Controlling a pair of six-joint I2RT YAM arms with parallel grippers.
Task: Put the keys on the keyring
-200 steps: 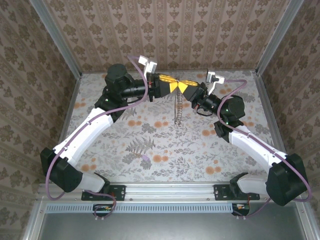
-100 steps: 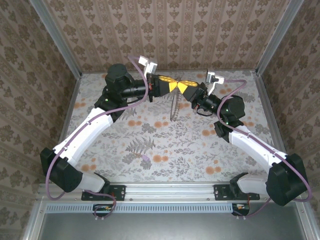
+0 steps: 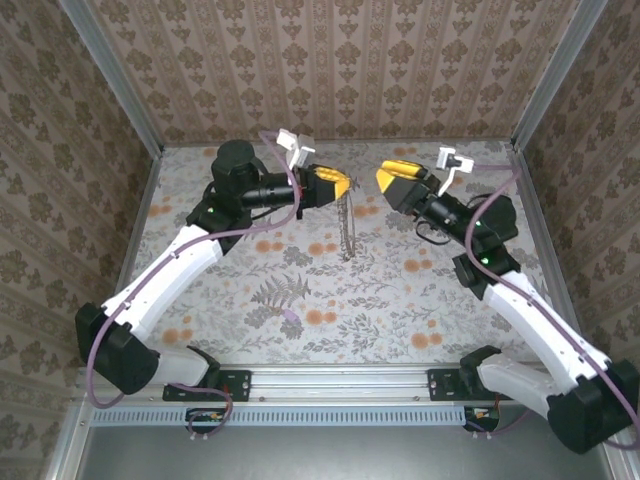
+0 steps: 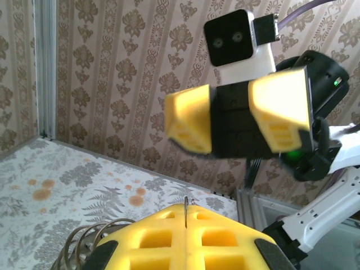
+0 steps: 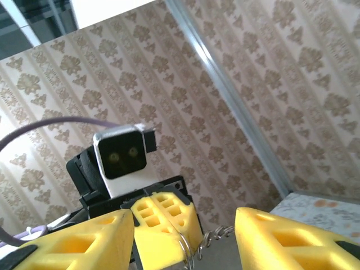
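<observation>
Right tool (image 3: 386, 176) is backing away, gaping. Left tool (image 3: 342, 186) is pinching the wire keyring (image 4: 185, 206), coiled chain (image 3: 348, 228) dangling.

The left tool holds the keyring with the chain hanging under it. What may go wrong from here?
1. The left tool grips the keyring by a thin wire at its very fingertips, so the ring might slip or twist out.
2. The chain hangs in a long loose loop. A quick move may swing it.
3. The right tool is open and near. Coming in, it might knock the chain.
</observation>
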